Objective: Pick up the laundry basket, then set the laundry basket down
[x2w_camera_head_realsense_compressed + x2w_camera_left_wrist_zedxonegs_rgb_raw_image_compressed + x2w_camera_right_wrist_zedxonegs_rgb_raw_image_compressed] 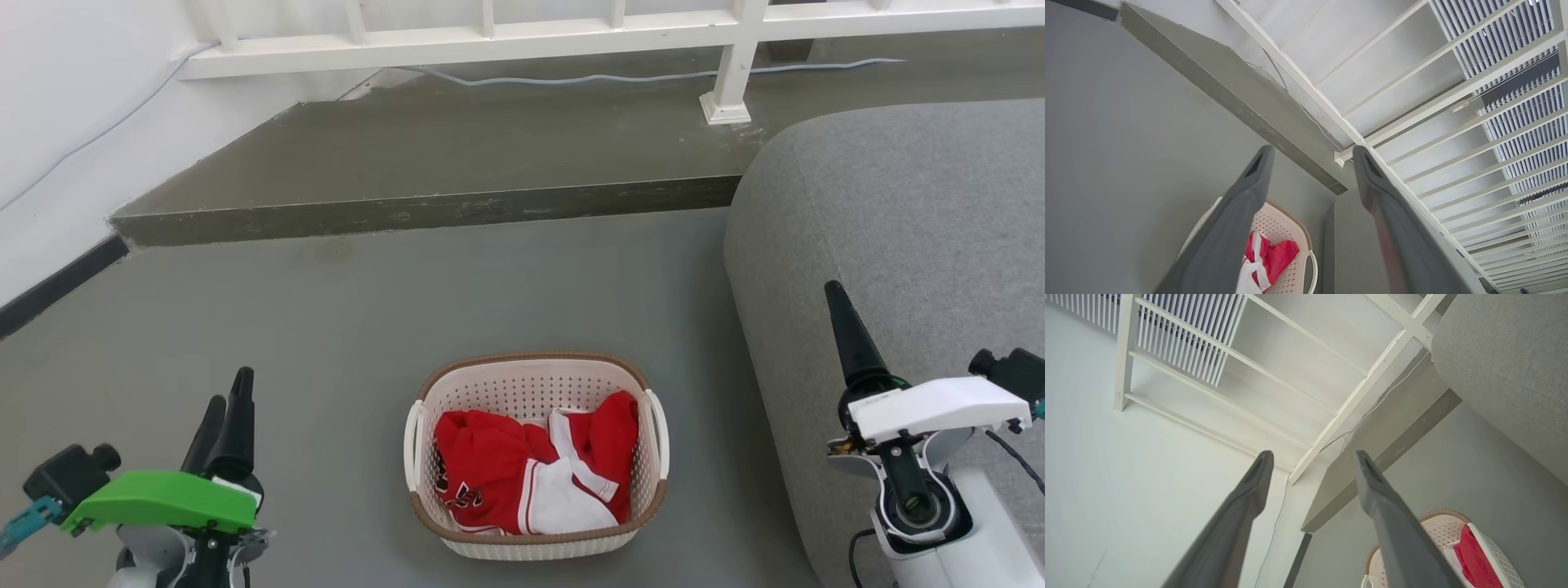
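Note:
The laundry basket point(522, 390) stands on the grey floor, low in the middle of the head view. It is cream-white and perforated, with a brown rim, a white handle on each side, and red and white clothes point(522, 478) inside. My left gripper point(230, 390) hangs to the basket's left, apart from it, open and empty. My right gripper point(841, 314) is off to its right, in front of the sofa. In the left wrist view the fingers point(1312, 151) are spread above the basket point(1282, 220). The right wrist view shows its gripper point(1312, 455) open, with the basket point(1437, 526) at the lower right.
A grey sofa point(898, 245) fills the right side, close to the basket. Behind the basket a raised dark step point(424, 163) crosses the floor, with a white railing point(490, 37) and a pale cable point(612, 79) on it. A white wall point(65, 122) closes the left.

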Controlling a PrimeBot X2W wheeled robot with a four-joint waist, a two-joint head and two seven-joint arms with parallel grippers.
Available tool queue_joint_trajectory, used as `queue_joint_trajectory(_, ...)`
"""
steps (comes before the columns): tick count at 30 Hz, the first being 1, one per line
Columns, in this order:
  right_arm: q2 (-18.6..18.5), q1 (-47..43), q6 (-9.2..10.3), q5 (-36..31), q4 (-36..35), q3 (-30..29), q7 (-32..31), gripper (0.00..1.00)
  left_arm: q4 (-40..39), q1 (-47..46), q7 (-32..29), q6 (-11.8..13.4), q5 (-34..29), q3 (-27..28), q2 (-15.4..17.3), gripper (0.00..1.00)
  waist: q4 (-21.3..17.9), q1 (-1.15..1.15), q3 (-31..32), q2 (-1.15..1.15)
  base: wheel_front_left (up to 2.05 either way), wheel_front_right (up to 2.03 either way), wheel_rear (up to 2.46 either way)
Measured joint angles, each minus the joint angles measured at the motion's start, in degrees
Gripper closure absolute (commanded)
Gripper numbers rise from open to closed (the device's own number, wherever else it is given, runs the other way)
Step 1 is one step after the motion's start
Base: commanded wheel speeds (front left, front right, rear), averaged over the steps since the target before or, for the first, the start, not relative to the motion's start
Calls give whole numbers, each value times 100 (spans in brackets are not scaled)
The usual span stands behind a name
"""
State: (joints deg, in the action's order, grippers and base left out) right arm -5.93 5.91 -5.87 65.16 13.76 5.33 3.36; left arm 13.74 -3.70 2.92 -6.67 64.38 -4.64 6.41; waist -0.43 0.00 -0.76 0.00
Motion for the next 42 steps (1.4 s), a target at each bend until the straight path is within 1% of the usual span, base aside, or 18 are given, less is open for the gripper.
queue_joint_trajectory(1,-18,4,2,-112,-1,40,25,0,-13,-9,25,24,-119,-13,2,0,-2,0,-1,0,0,0,0)
queue_joint_trajectory(5,-66,68,145,-549,-15,115,88,0,-78,-43,93,75,-502,-92,8,0,-11,0,-8,0,0,0,0)
queue_joint_trajectory(9,-103,98,247,-949,-45,219,168,0,-126,-51,170,168,-862,-112,12,0,-18,0,-14,0,0,0,0)
queue_joint_trajectory(12,-116,99,303,-1228,-49,308,205,0,-149,-54,223,174,-1070,-134,12,0,-21,0,-17,0,0,0,0)
queue_joint_trajectory(14,-135,112,350,-1396,-49,382,250,0,-169,-60,270,220,-1252,-164,10,0,-23,0,-20,0,0,0,0)
queue_joint_trajectory(16,-140,132,355,-1567,-52,445,268,0,-183,-66,279,222,-1368,-191,10,0,-24,0,-24,0,0,0,0)
queue_joint_trajectory(19,-138,183,454,-1757,-54,512,324,0,-199,-74,328,223,-1599,-244,7,0,-27,0,-29,0,0,0,0)
queue_joint_trajectory(22,-137,187,505,-1972,-55,587,379,0,-224,-75,400,224,-1767,-282,-4,0,-30,0,-33,0,0,0,0)
queue_joint_trajectory(28,-137,192,591,-2380,-54,700,500,0,-283,-81,508,267,-2189,-312,-18,0,-37,0,-32,0,0,0,0)
queue_joint_trajectory(33,-138,225,608,-2722,-56,805,569,0,-315,-108,614,267,-2520,-337,-33,0,-46,0,-35,0,0,0,0)
queue_joint_trajectory(34,-140,237,647,-2781,-58,824,571,0,-321,-108,623,267,-2602,-341,-36,0,-48,0,-36,0,0,0,0)
queue_joint_trajectory(37,-141,312,658,-3061,-86,883,650,0,-347,-127,687,267,-2844,-363,-52,0,-57,0,-49,0,0,0,0)
queue_joint_trajectory(39,-143,321,703,-3177,-98,924,680,0,-366,-144,731,267,-3008,-368,-56,0,-61,0,-56,0,0,0,0)
queue_joint_trajectory(42,-148,328,706,-3404,-102,984,748,0,-398,-170,783,267,-3184,-378,-67,0,-64,0,-66,0,0,0,0)
